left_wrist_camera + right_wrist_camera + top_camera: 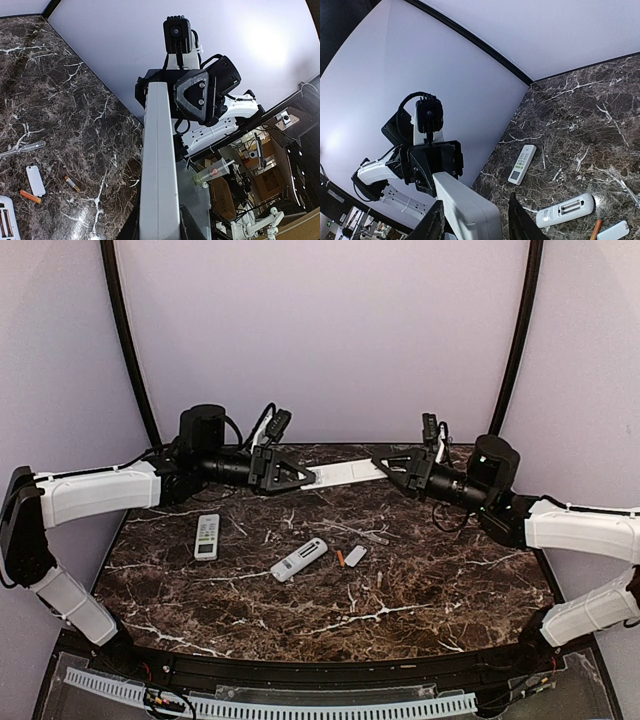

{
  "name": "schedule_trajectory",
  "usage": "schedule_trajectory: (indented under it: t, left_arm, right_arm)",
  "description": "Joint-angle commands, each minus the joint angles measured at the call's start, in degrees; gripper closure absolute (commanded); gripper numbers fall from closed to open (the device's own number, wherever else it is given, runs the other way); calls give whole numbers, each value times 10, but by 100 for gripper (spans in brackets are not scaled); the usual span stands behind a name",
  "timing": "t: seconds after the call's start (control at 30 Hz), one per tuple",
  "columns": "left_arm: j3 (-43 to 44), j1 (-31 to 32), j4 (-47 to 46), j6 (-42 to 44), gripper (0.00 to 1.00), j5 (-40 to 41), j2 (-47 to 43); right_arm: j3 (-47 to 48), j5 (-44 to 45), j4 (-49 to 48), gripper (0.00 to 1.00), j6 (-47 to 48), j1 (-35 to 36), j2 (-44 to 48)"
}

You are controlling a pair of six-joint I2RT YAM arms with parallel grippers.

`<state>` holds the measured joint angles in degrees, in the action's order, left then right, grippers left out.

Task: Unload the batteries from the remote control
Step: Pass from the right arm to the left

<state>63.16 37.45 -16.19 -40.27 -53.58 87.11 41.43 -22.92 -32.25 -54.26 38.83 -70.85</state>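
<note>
A long white remote (345, 475) is being held in the air over the far edge of the worktop (450, 580), bridging the two arms. Its left end is being clamped by the left gripper (300, 477), whose jaws are pressing in on both of its sides. Its other end is being flanked by the right gripper (388, 462), whose fingers (520, 220) are standing slightly parted. In the right wrist view one finger is lying against the remote and a thin gap is showing beside the other, so nothing is being squeezed there.

An orange battery (341, 558) is lying near the middle of the worktop, just beside a small white cover plate (355, 556). A copper battery (71, 183) is lying near them, touching neither. A second remote (299, 559) is lying just beside the orange battery, on the side toward the left edge, with its battery bay uncovered; whether anything is sitting in the bay cannot be told. A third remote (207, 536) is lying buttons up nearer the left edge. A clear-handled screwdriver (22, 148) is lying between the cover plate and the far edge.
</note>
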Motion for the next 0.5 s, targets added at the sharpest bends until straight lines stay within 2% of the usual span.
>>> schedule_trajectory:
  t: [0.0, 0.2, 0.47]
  left_arm:
    - [-4, -1, 6, 9, 100, 8, -1]
    - [-4, -2, 5, 6, 100, 7, 4]
    - [-4, -2, 2, 5, 100, 5, 5]
  right_arm:
    - [3, -10, 15, 55, 17, -3, 5]
    - [3, -10, 45, 44, 29, -4, 12]
    - [9, -21, 43, 43, 33, -4, 1]
